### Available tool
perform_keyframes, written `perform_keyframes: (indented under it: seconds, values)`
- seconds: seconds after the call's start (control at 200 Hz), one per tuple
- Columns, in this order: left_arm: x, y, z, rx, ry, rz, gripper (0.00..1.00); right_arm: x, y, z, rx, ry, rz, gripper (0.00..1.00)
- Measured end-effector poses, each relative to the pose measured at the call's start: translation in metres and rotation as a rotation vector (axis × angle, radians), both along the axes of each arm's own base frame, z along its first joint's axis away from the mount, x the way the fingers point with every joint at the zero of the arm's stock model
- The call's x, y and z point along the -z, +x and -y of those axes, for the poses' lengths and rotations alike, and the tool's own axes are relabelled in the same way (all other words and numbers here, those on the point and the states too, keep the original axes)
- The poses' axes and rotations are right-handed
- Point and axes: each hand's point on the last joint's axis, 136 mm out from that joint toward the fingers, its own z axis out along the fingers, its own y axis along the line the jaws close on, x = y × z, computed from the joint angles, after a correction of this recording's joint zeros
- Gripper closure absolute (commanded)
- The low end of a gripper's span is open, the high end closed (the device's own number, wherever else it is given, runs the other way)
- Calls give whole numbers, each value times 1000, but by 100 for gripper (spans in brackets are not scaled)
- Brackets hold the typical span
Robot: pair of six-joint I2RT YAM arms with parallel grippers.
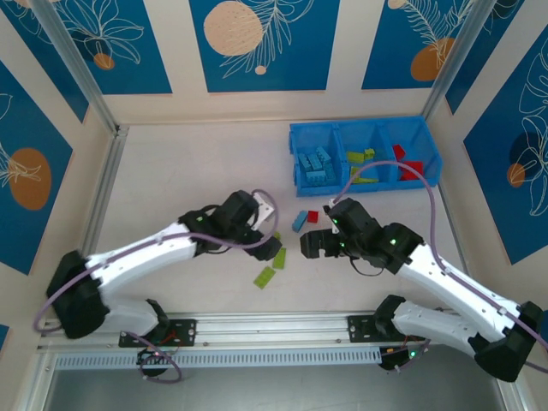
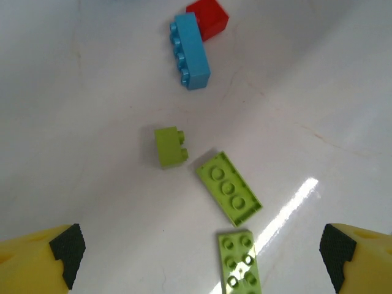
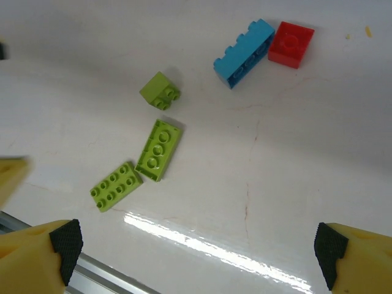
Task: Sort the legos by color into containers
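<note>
Five legos lie loose on the white table between my arms: a light blue bar (image 1: 300, 221) touching a red square (image 1: 312, 216), a small lime brick (image 2: 169, 147), a lime plate lying studs-down (image 2: 229, 188) and a lime plate studs-up (image 2: 239, 263). My left gripper (image 2: 202, 257) hangs open above the lime bricks with nothing between its pads (image 2: 63, 252). The right gripper (image 3: 196, 248) is open and empty too, over bare table right of the lime plates (image 3: 158, 149). The blue bin tray (image 1: 364, 128) stands at the back right, holding light blue, lime and red bricks in separate compartments.
The two gripper heads (image 1: 272, 248) (image 1: 310, 244) sit close together over the loose bricks. A metal rail (image 1: 274, 327) runs along the near table edge. Patterned walls enclose the table on three sides.
</note>
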Motion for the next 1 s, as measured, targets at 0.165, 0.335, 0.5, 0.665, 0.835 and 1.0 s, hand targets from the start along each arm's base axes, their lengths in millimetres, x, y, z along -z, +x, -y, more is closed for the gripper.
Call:
perform_keyframes:
  seconds: [0.165,0.335,0.5,0.665,0.835,1.0]
  values:
    - [38,29,24,-10,66,-74,9,4,-9,7,9,22,-3,0]
    - [67,47,35,-24,125,-110,22,13,-15,8,1,42,-29,5]
    - [94,46,31,-28,176,-152,36,19,-13,12,25,48,-45,11]
    - [110,46,28,-36,204,-179,58,16,-8,15,49,67,-36,17]
    - [113,49,26,-48,205,-185,77,8,-6,18,91,109,-16,20]
    - [104,43,34,-19,163,-198,80,-4,-4,25,154,165,6,17]
